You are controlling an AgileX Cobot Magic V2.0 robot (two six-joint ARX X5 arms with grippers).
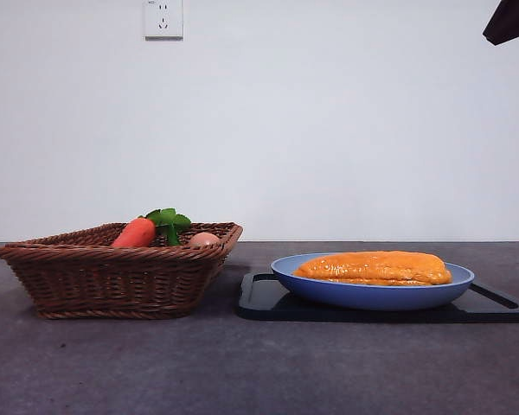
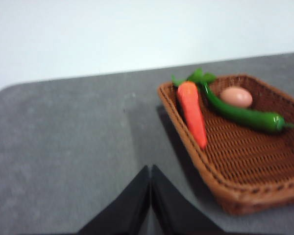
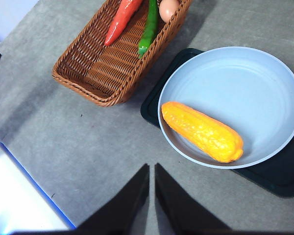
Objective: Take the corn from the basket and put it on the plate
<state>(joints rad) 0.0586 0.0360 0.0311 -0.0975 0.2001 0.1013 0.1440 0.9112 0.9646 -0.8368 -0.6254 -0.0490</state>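
Observation:
The yellow-orange corn (image 1: 374, 267) (image 3: 202, 131) lies flat in the light-blue plate (image 1: 372, 295) (image 3: 245, 83), close to one side of its rim. The brown wicker basket (image 1: 112, 277) (image 2: 245, 161) (image 3: 117, 63) stands left of the plate with no corn in it. My right gripper (image 3: 152, 169) is shut and empty, high above the table near the plate; it shows only as a dark tip (image 1: 510, 19) at the front view's top right corner. My left gripper (image 2: 150, 171) is shut and empty over bare table beside the basket.
A flat black tray (image 1: 268, 298) (image 3: 279, 171) lies under the plate. In the basket are a red-orange carrot (image 1: 136, 233) (image 2: 192, 112) (image 3: 121, 19), a green pepper (image 2: 245, 115) (image 3: 148, 29) and a pale egg (image 1: 204, 239) (image 2: 236, 97) (image 3: 169, 9). The grey table (image 1: 242, 372) ends at a white wall.

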